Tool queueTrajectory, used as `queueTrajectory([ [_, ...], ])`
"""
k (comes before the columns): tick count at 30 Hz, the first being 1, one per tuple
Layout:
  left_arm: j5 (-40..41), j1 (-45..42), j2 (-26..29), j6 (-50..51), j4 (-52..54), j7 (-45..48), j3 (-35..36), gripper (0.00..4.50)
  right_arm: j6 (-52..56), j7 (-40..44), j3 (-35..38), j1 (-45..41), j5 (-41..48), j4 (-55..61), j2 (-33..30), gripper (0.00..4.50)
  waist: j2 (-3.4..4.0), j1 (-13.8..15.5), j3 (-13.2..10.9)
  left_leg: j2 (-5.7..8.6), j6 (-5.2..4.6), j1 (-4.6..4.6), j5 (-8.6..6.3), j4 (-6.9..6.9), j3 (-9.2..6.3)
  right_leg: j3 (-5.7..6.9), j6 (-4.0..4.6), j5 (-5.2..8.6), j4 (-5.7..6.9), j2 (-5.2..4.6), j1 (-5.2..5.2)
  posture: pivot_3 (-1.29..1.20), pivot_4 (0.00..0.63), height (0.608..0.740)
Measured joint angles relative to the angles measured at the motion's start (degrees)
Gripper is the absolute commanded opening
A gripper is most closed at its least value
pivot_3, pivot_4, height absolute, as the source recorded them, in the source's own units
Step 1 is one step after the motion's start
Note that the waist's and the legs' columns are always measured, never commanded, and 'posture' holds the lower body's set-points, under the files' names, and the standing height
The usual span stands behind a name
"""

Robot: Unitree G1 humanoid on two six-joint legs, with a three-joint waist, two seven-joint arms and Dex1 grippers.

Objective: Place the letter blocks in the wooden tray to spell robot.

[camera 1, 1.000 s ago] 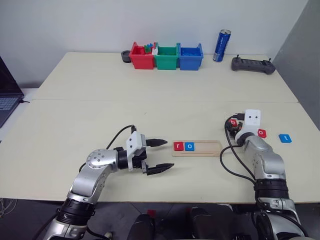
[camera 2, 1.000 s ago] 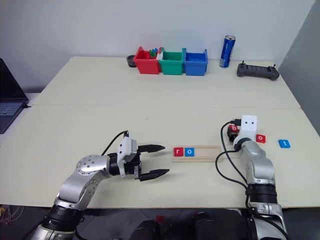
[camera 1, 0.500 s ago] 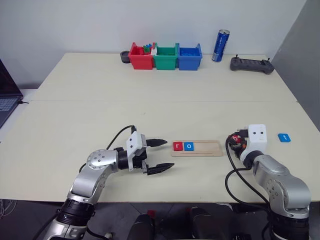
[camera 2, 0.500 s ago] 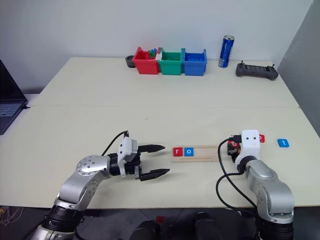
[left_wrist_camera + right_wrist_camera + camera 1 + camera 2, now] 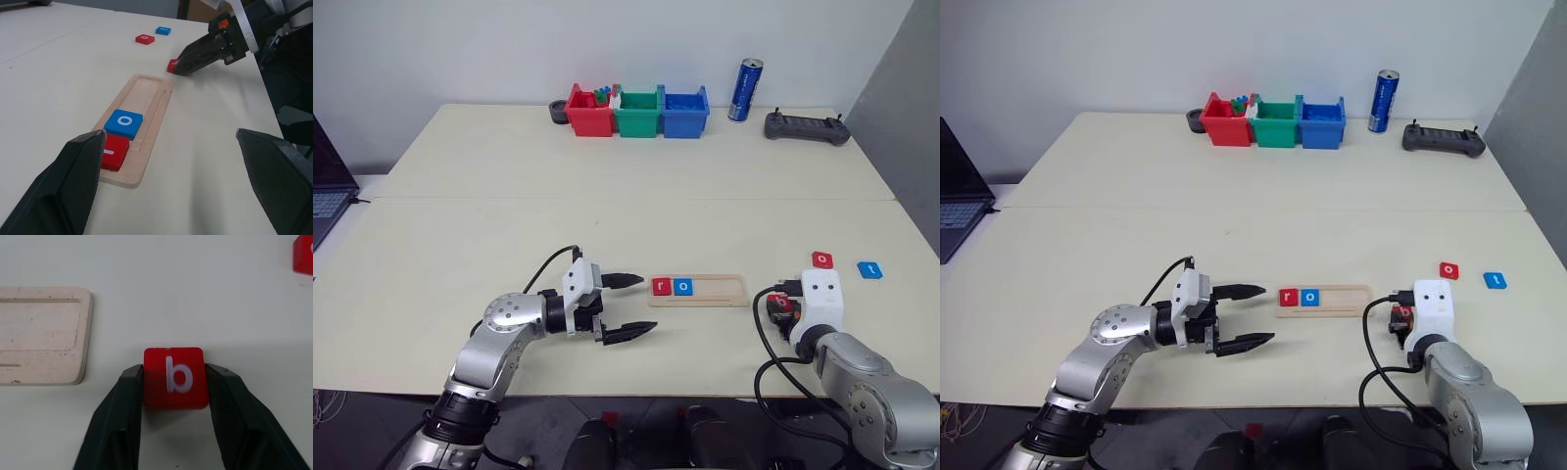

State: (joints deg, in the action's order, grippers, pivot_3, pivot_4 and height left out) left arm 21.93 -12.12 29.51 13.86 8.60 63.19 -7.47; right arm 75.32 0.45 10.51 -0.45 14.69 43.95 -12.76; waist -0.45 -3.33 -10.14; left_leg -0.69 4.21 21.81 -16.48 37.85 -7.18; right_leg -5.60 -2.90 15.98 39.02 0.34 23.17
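The wooden tray (image 5: 698, 290) lies mid-table with a red r block (image 5: 661, 286) and a blue o block (image 5: 682, 286) in its left end. My right gripper (image 5: 779, 305) sits just past the tray's right end, shut on a red b block (image 5: 173, 377) held flat between both fingers, low at the tabletop. A red o block (image 5: 822, 259) and a blue t block (image 5: 869, 269) lie loose on the table beyond it to the right. Left of the tray, my left gripper (image 5: 644, 304) points at it, open with nothing between its fingers.
Red, green and blue bins (image 5: 638, 112) stand at the table's far edge, with a blue can (image 5: 746, 89) and a black controller (image 5: 808, 127) to their right. A laptop (image 5: 325, 191) sits off the left side.
My right gripper has drawn back toward me with the b block, from beside the red o block to just right of the tray's end. The left arm has stayed still.
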Motion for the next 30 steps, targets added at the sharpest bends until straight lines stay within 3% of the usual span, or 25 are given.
queueTrajectory([
  [5, 0.0, -0.7, 0.0, 0.2, 0.0, 0.0, 0.0, 4.50, -1.1, 2.9, 1.5, -0.1, 0.3, -1.2, -1.4, 4.47, -0.01, 0.0, 0.0, -0.01, 0.00, 0.00, 0.00, 0.00, 0.00, 0.00, 0.00, 0.00, 0.00, 0.02, -0.01, 0.00, 0.150, 0.740],
  [12, 0.0, -0.5, 0.0, 0.5, 0.0, 0.0, 0.0, 4.50, 2.9, 8.4, 6.4, -3.4, 3.8, 0.5, -5.8, 4.47, 0.03, 0.0, 0.0, 0.00, 0.00, 0.01, 0.00, 0.01, 0.03, -0.02, 0.00, 0.00, -0.01, 0.01, 0.00, 0.00, 0.150, 0.740],
  [18, -0.1, -0.6, -0.7, 0.1, -0.2, -0.1, -0.2, 4.50, 3.1, 21.0, 8.8, -4.8, 11.5, 3.1, -17.3, 4.47, 0.02, 0.1, 0.0, 0.00, -0.01, 0.06, -0.01, 0.00, 0.00, 0.02, 0.00, 0.00, -0.07, 0.01, -0.01, 0.00, 0.150, 0.740],
  [21, -0.2, -0.6, -0.8, -0.4, -0.3, 0.0, -0.7, 4.50, -8.9, 31.9, 5.6, 0.4, 11.6, 0.1, -28.5, 4.47, -0.01, 0.2, 0.0, 0.06, -0.02, 0.06, -0.01, 0.00, 0.05, 0.01, -0.02, 0.01, -0.13, -0.06, -0.04, 0.00, 0.150, 0.740],
  [24, -0.2, -0.5, -0.8, -0.6, -0.3, 0.2, -0.9, 4.50, -30.9, 44.0, 1.9, 5.8, 6.3, -10.8, -37.1, 4.47, -0.20, 0.2, -0.2, 0.05, -0.02, 0.01, -0.01, 0.03, 0.11, -0.03, -0.27, 0.15, -0.15, -0.06, -0.08, 0.00, 0.150, 0.740],
  [30, -0.2, -0.7, -0.8, -0.8, -1.2, 0.8, -1.1, 4.50, -61.3, 59.5, -0.3, 2.3, 1.2, -34.4, -41.1, 4.47, -0.32, -0.1, -0.2, 0.00, -0.02, -0.08, -0.01, 0.05, 0.18, -0.09, -0.01, 0.00, -0.05, -0.02, -0.08, 0.00, 0.150, 0.740],
])
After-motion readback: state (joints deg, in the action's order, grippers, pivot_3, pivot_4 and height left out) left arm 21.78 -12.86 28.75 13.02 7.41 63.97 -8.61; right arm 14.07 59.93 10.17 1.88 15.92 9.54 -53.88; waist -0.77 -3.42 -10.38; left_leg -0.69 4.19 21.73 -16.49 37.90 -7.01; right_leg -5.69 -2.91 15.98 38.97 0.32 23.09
